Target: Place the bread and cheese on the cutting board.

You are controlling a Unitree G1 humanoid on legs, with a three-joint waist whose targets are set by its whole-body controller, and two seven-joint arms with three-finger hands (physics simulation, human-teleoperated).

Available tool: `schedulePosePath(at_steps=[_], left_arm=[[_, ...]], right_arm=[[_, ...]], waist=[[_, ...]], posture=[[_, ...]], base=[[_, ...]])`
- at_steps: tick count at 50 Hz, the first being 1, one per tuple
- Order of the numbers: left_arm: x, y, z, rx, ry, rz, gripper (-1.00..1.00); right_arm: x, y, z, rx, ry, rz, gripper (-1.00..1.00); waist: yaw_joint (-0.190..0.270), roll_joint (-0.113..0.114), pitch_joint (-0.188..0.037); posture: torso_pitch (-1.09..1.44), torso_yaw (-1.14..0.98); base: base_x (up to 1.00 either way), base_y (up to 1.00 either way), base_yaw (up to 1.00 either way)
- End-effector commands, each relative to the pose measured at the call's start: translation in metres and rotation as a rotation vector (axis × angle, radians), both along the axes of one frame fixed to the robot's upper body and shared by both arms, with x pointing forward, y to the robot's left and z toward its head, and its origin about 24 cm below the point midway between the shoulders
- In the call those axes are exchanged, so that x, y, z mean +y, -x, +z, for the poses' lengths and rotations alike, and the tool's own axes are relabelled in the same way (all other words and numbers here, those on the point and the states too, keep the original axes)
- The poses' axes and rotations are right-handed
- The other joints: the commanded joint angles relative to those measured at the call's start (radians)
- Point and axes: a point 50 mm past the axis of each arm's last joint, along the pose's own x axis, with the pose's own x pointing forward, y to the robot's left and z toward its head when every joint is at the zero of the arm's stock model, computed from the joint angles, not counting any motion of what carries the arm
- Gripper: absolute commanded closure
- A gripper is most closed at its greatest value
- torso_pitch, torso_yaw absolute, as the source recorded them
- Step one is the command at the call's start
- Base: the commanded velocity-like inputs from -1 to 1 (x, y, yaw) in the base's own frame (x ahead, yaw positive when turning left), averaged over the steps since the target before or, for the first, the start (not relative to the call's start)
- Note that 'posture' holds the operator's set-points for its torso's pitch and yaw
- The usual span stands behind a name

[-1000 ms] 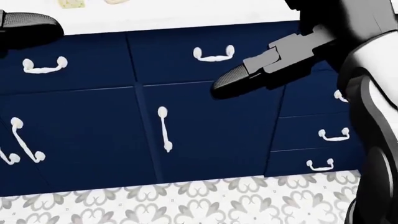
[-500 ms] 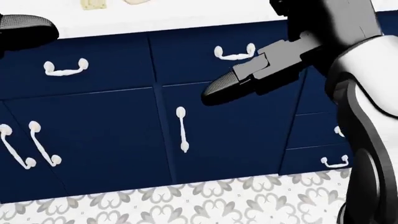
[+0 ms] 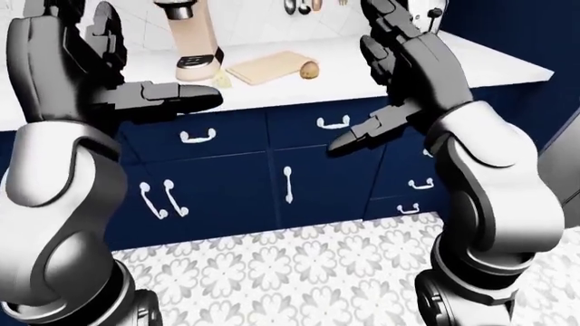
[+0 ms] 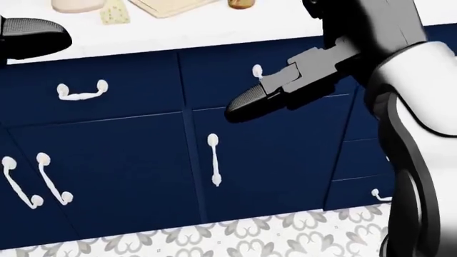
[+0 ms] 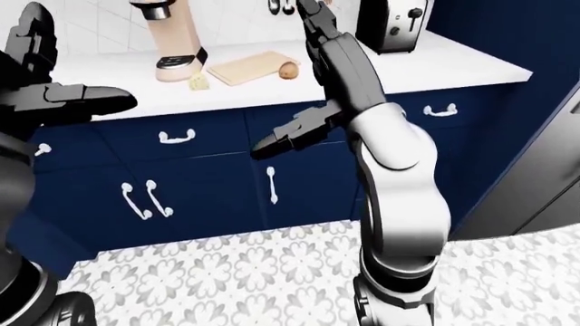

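The wooden cutting board (image 3: 261, 68) lies on the white counter (image 3: 471, 58). A brown round bread (image 3: 310, 68) rests at the board's right edge. A yellow cheese wedge (image 3: 222, 80) lies on the counter just left of the board, beside the coffee machine. My left hand (image 3: 136, 61) is raised at the left, open and empty. My right hand (image 3: 381, 75) is raised at the right, open and empty, with its thumb pointing left. Both hands are short of the counter, over the cabinet fronts.
A beige coffee machine (image 3: 195, 34) stands left of the board. A black toaster (image 5: 391, 26) stands at the counter's right. Navy cabinets with white handles (image 4: 214, 159) run below the counter. Patterned floor tiles (image 3: 290, 265) lie between me and them. A grey panel (image 5: 544, 156) stands at the right.
The head view has shifted up and a little left: the cabinet fronts slid down and right, and the board, cheese and bread came into view at the top. The hands kept their pose.
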Motion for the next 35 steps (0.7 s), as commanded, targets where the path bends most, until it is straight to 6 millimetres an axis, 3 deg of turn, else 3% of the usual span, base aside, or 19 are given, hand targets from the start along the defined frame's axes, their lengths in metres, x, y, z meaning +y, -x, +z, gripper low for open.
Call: schedulePosePath(at_steps=[1,5,8,10,11,12,13,15,21,23,24,25,26,27,28,33,35], left_arm=[[-0.0034,0.003,0.0101,-0.052,-0.011,-0.009,-1.0],[-0.0038,0.0027,0.0096,-0.051,-0.011,-0.012,-1.0],[-0.0039,0.002,0.0089,-0.05,-0.013,-0.011,-1.0],[-0.0039,0.0015,0.0082,-0.049,-0.014,-0.011,-1.0],[-0.004,0.0014,0.0078,-0.048,-0.013,-0.012,-1.0],[-0.0042,0.0018,0.0077,-0.048,-0.014,-0.013,-1.0],[-0.0044,0.0023,0.008,-0.048,-0.014,-0.014,-1.0],[-0.0039,0.0035,0.0086,-0.047,-0.011,-0.014,-1.0],[-0.0047,0.0038,0.0074,-0.04,-0.004,-0.023,-1.0],[-0.0046,0.0036,0.0075,-0.04,-0.003,-0.026,-1.0],[-0.0045,0.0031,0.0072,-0.039,-0.004,-0.026,-1.0],[-0.0045,0.0031,0.0072,-0.039,-0.003,-0.026,-1.0],[-0.0049,0.0033,0.0074,-0.04,-0.006,-0.026,-1.0],[-0.0049,0.0037,0.0078,-0.041,-0.005,-0.026,-1.0],[-0.0049,0.0039,0.0079,-0.042,-0.007,-0.025,-1.0],[-0.0042,0.0016,0.0072,-0.043,-0.009,-0.023,-1.0],[-0.0045,0.0024,0.0079,-0.045,-0.01,-0.022,-1.0]], right_arm=[[-0.0048,0.0038,0.013,-0.063,-0.011,-0.025,-1.0],[-0.0038,0.0034,0.0133,-0.062,-0.01,-0.019,-1.0],[-0.0037,0.003,0.013,-0.062,-0.012,-0.017,-1.0],[-0.0038,0.0032,0.0126,-0.066,-0.011,-0.015,-1.0],[-0.0032,0.0032,0.0129,-0.066,-0.009,-0.016,-1.0],[-0.0028,0.0028,0.0121,-0.064,-0.008,-0.015,-1.0],[-0.0026,0.0026,0.0118,-0.064,-0.009,-0.016,-1.0],[-0.0017,0.0026,0.0124,-0.069,-0.009,-0.017,-1.0],[-0.0028,0.0012,0.01,-0.066,-0.01,-0.025,-1.0],[-0.0028,0.0013,0.011,-0.072,-0.019,-0.025,-1.0],[-0.003,0.0011,0.0108,-0.072,-0.016,-0.026,-1.0],[-0.0029,0.001,0.0107,-0.071,-0.015,-0.026,-1.0],[-0.0032,0.0002,0.0109,-0.068,-0.014,-0.032,-1.0],[-0.0037,-0.001,0.0108,-0.066,-0.012,-0.043,-1.0],[-0.0035,-0.0015,0.0112,-0.062,-0.008,-0.051,-1.0],[-0.0045,-0.0039,0.0102,-0.054,0.005,-0.075,-1.0],[-0.0052,-0.0032,0.0107,-0.058,0.004,-0.075,-1.0]], waist=[[-0.003,0.001,-0.012],[0.011,-0.029,-0.011],[0.029,-0.06,-0.028],[0.036,-0.102,-0.038],[0.034,-0.142,-0.05],[0.02,-0.113,-0.02],[0.033,-0.126,-0.002],[0.014,-0.122,-0.022],[-0.009,-0.078,-0.02],[-0.006,-0.043,-0.033],[-0.005,-0.002,-0.05],[-0.004,0.002,-0.053],[-0.005,0.002,-0.013],[-0.003,0.015,-0.002],[0.003,0.01,-0.024],[-0.004,-0.03,0.013],[-0.001,-0.061,0.009]], posture=[[0.0,0.0],[0.0,0.0],[0.0,0.0],[0.0,0.0],[0.0,0.0],[0.0,0.0],[0.0,0.0],[0.0,0.0],[0.0,0.0],[0.0,0.0],[0.0,0.0],[0.0,0.0],[0.0,0.0],[0.0,0.0],[0.0,0.0],[0.0,0.0],[0.0,0.0]], base=[[0.64,0.0,0.0],[0.69,0.0,0.0],[0.7,0.0,0.0],[0.7,0.0,0.0],[0.7,0.0,0.0],[0.7,0.0,0.0],[0.7,0.0,0.0],[0.7,0.0,0.0],[0.69,0.0,0.0],[0.53,0.0,0.0],[0.48,0.0,0.0],[0.47,0.0,0.0],[0.45,0.0,0.0],[0.31,0.0,0.0],[0.15,0.0,0.0],[0.0,0.0,0.0],[0.0,0.0,0.0]])
